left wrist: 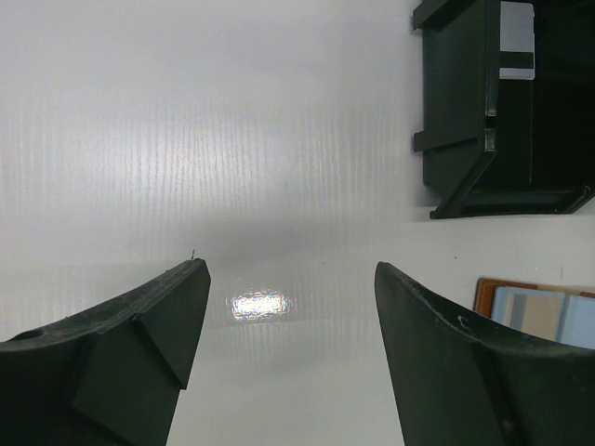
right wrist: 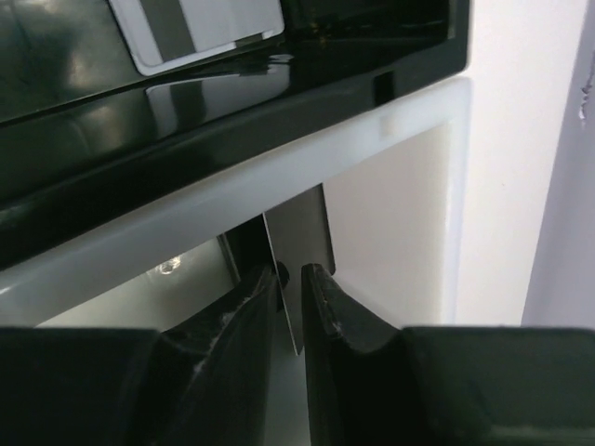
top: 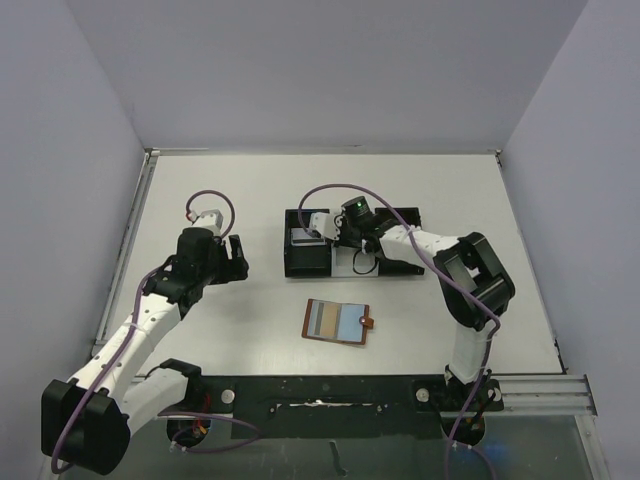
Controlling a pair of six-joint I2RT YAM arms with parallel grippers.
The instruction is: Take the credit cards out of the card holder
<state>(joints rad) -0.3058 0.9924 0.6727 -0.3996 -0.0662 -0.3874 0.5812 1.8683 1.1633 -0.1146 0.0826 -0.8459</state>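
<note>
Right end effector (right wrist: 290, 279) is clamped on a thin grey card (right wrist: 299, 232), held edge-on with only a sliver of gap either side, and it hangs at the white compartment of the black-and-white tray (right wrist: 232, 186) towards the far middle of the worktop (top: 200, 190). Left end effector (left wrist: 288, 269) is spread wide apart and holds nothing, hovering over bare worktop to the left of the tray. Nearer the arm bases, well apart from both end effectors, the card holder (top: 338, 322) lies unfolded and flat, brown edge and snap tab showing, blue-grey lining up. As a judgement, the task is well underway: a second card (right wrist: 200, 28) lies flat in the tray's black compartment, and the pinched one looks about to be dropped beside it in the white section. Whether the holder has more cards tucked in it cannot be told; the overhead view shows tan and grey bands on its left half that could be pockets or card edges. No brand, label or lettering can be read anywhere; the card in the black compartment shows only a dark stripe across a pale face.
</note>
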